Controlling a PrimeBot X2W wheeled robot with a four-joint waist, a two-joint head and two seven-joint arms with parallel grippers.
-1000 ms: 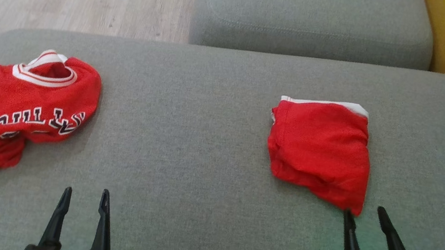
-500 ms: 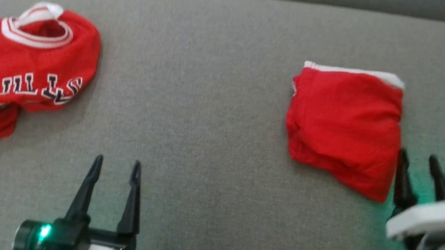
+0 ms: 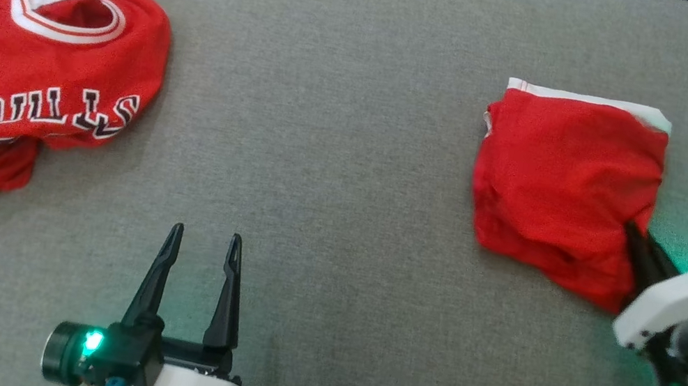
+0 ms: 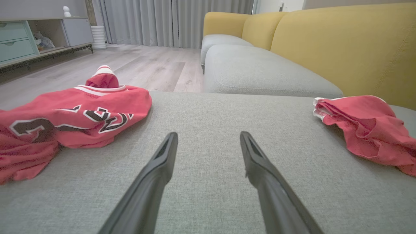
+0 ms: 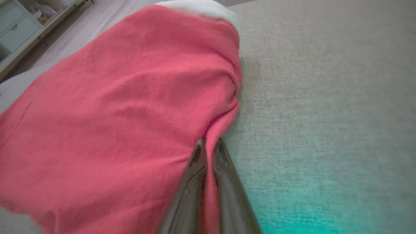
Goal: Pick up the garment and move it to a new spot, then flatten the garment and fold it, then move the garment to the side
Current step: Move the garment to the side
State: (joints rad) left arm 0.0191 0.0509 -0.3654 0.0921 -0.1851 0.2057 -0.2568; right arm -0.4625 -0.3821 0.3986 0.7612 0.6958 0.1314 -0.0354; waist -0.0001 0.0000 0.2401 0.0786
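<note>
The garment is a folded pair of red shorts [image 3: 562, 182] with a white waistband, lying at the right of the grey cushion [image 3: 337, 149]. My right gripper [image 3: 634, 233] is shut on the shorts' right edge; in the right wrist view [image 5: 209, 144] red cloth [image 5: 113, 113] is pinched between the two dark fingers. My left gripper [image 3: 205, 239] stands open over bare cushion near the front, with nothing between its fingers [image 4: 159, 162]. The shorts [image 4: 364, 130] lie to its right in the left wrist view.
A crumpled red jersey [image 3: 38, 82] with black and white lettering lies at the cushion's left end, also seen as the jersey [image 4: 74, 117] in the left wrist view. Another grey seat [image 4: 260, 71] and a yellow sofa back [image 4: 341, 42] stand beyond. Wood floor [image 4: 136, 65] lies past the far edge.
The head camera has tilted down and forward. My right gripper has moved down to the shorts' right edge and shut on the cloth. The left gripper stays open.
</note>
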